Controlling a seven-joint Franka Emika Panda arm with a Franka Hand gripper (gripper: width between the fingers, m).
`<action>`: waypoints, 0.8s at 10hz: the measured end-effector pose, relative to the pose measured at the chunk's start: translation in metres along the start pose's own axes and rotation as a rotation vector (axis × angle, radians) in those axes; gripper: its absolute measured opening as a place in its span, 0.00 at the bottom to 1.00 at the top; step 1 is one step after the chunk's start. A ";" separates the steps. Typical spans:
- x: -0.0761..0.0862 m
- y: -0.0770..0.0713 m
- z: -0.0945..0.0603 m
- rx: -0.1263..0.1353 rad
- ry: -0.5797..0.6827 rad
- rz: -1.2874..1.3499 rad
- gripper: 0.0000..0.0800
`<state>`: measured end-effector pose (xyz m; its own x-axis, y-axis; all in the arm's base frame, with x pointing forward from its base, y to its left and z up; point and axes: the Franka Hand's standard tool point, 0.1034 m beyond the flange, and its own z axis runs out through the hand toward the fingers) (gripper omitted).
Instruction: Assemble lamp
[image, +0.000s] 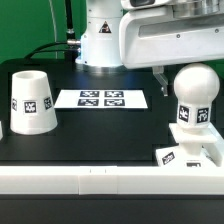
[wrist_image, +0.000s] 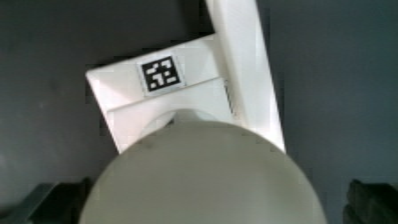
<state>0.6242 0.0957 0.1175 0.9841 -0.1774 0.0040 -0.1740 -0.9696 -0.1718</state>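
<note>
1. The bulb (image: 193, 95) is seen standing upright on the base (image: 186, 152), at the tabletop (image: 100, 135) edge nearest the exterior camera, toward the exterior view's right corner.
2. The gripper (wrist_image: 210, 200) is held spread, its fingers (wrist_image: 54, 200) set wide either side of the bulb's round head; contact cannot be told.
3. The shade (image: 31, 101) is stood by the exterior view's left edge.
4. The marker board (image: 100, 98) is laid mid-tabletop, between the shade and the bulb.

The shade (image: 33, 100) is white with 3 black-and-white square tags on its side. The bulb (image: 193, 90) and the base (image: 210, 150) are white too, each with the same kind of tag. The marker board (image: 100, 99) is white with 4 black-and-white tags in two rows. The table (image: 100, 130) is plain black. The robot arm (image: 100, 40) is white.
</note>
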 end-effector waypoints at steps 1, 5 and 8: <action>-0.001 0.000 0.000 -0.001 -0.001 -0.073 0.87; 0.005 0.003 -0.003 -0.052 0.018 -0.509 0.87; 0.005 0.007 -0.002 -0.059 0.009 -0.684 0.87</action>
<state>0.6281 0.0880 0.1182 0.8732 0.4768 0.1010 0.4845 -0.8717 -0.0736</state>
